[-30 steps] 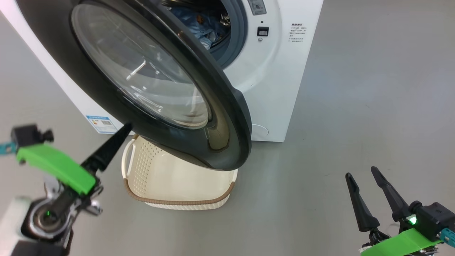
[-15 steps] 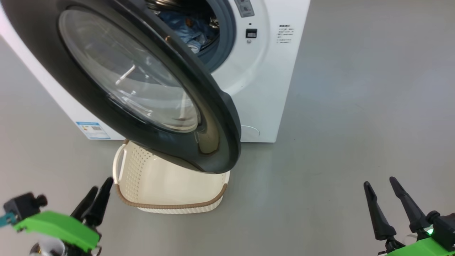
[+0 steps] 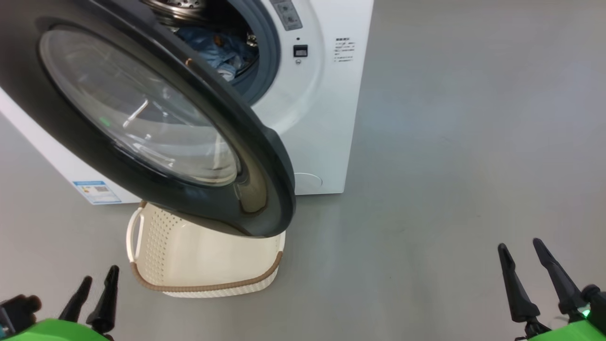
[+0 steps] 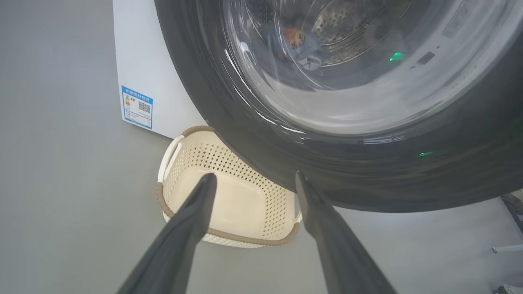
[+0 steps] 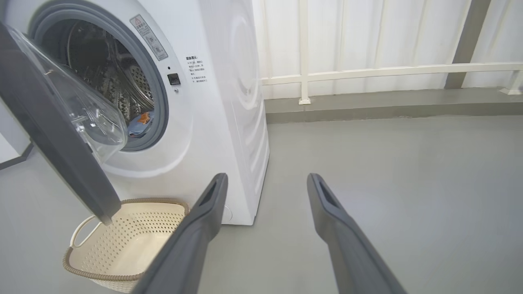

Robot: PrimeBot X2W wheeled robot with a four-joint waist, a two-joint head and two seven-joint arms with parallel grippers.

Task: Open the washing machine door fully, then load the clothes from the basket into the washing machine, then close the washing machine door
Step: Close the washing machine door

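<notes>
The white washing machine (image 3: 322, 118) stands on the grey floor with its glossy black round door (image 3: 142, 118) swung partly open over the basket. Blue clothes (image 3: 218, 49) with an orange print lie inside the steel drum; the left wrist view shows them through the door glass (image 4: 298, 45). The cream basket (image 3: 203, 286) with its brown rim sits on the floor under the door, and its inside looks bare. My left gripper (image 3: 100, 274) is open, low and left of the basket, touching nothing. My right gripper (image 3: 520, 244) is open, far right over bare floor.
A blue label (image 3: 97, 192) sits low on the machine's front. In the right wrist view a white railing (image 5: 388, 71) and a wall stand behind the machine (image 5: 229, 102). Grey floor stretches right of the machine. The door's lower edge (image 5: 102, 212) overhangs the basket (image 5: 94, 275).
My left gripper has drawn back and down from the door's lower rim to the bottom left corner. The head view has shifted, so the machine sits further left in it.
</notes>
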